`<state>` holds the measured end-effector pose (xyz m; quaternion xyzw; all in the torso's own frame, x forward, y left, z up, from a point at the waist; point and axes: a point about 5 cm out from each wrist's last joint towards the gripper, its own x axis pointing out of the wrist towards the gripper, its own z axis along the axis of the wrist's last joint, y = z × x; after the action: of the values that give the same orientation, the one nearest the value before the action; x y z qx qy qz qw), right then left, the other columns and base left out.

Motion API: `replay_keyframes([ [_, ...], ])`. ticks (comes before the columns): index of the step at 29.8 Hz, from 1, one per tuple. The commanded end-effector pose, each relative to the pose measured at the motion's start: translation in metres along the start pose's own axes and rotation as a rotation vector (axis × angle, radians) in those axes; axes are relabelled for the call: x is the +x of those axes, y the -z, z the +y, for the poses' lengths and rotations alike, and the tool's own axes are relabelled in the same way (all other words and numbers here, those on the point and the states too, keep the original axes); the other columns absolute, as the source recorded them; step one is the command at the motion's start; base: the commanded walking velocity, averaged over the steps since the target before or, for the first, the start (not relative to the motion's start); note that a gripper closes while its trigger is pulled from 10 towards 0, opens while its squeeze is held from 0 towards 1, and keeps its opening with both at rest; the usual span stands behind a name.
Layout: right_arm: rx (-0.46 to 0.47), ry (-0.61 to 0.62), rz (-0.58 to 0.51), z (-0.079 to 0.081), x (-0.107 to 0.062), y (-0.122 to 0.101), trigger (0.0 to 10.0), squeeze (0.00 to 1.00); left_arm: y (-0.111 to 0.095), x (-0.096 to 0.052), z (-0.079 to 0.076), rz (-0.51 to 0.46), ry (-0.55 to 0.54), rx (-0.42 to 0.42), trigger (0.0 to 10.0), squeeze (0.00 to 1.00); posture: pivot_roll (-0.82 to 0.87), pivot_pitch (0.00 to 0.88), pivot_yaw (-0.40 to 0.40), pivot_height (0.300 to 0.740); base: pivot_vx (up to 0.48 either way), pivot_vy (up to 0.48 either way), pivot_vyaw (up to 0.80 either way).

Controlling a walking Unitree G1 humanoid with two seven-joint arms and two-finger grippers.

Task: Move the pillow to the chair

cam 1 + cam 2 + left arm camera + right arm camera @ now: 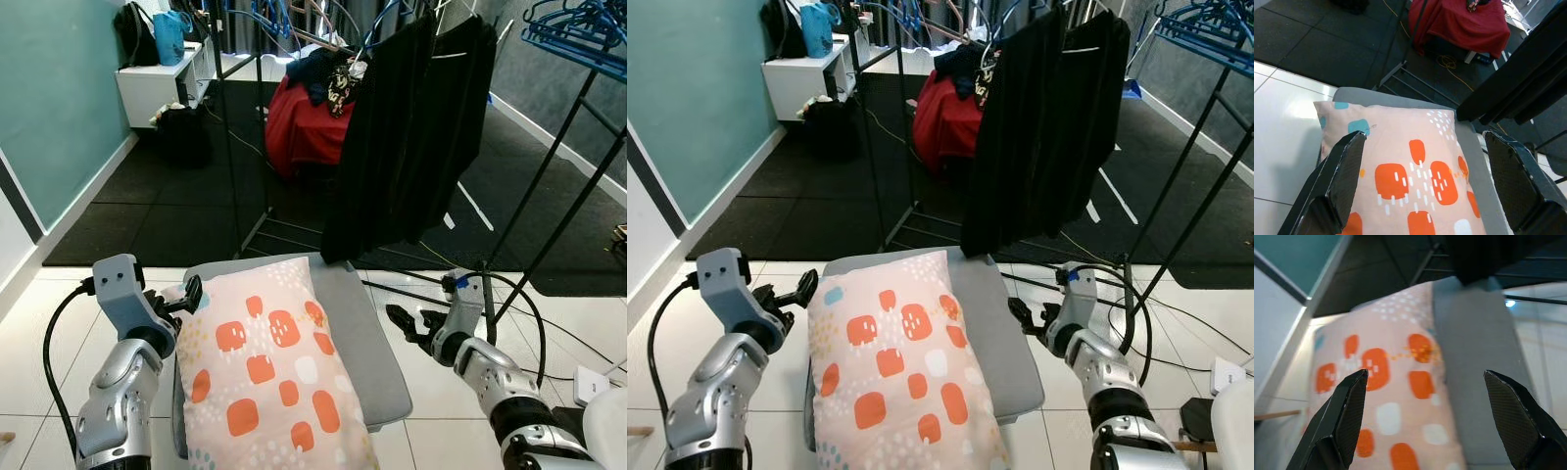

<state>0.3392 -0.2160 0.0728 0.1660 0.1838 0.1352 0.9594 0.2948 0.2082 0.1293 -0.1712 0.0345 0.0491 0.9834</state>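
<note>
Pillow (269,367) rests on the chair (367,333).
Both pincers, left (188,294) and right (409,323), released beside it; next, withdraw.

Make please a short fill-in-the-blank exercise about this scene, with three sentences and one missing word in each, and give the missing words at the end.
1. The pillow has a pink cover printed with ______ patches.
2. The pillow lies on a grey ______, on its left part.
3. The left gripper and the right gripper are both ______, one at each side of the pillow, and neither holds it.

Missing words: orange; chair; open
</note>
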Motion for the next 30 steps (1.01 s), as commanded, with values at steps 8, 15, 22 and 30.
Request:
replay_keyframes([
  [8,0.019,-0.048,0.014,0.011,0.004,0.006,10.0,0.0,0.008,-0.002,0.019,0.002,-0.083,0.257,10.0,0.0,-0.1,0.051,-0.028,0.65,0.0,0.0,0.0],
  [15,0.036,-0.061,0.024,0.011,0.003,0.011,10.0,0.0,0.0,-0.004,0.022,-0.034,-0.103,0.245,10.0,0.0,-0.08,0.066,-0.036,0.63,0.0,0.0,0.0],
  [22,0.034,-0.068,0.02,0.013,0.005,0.007,10.0,0.0,0.0,-0.004,0.025,-0.037,-0.12,0.224,10.0,0.0,-0.08,0.058,-0.038,0.62,0.0,0.0,0.0],
  [30,0.046,-0.106,-0.029,0.02,0.009,-0.011,10.0,0.0,-0.001,-0.001,0.029,-0.058,-0.154,0.125,10.0,0.0,-0.12,0.059,-0.048,0.595,0.0,0.0,0.0],
])
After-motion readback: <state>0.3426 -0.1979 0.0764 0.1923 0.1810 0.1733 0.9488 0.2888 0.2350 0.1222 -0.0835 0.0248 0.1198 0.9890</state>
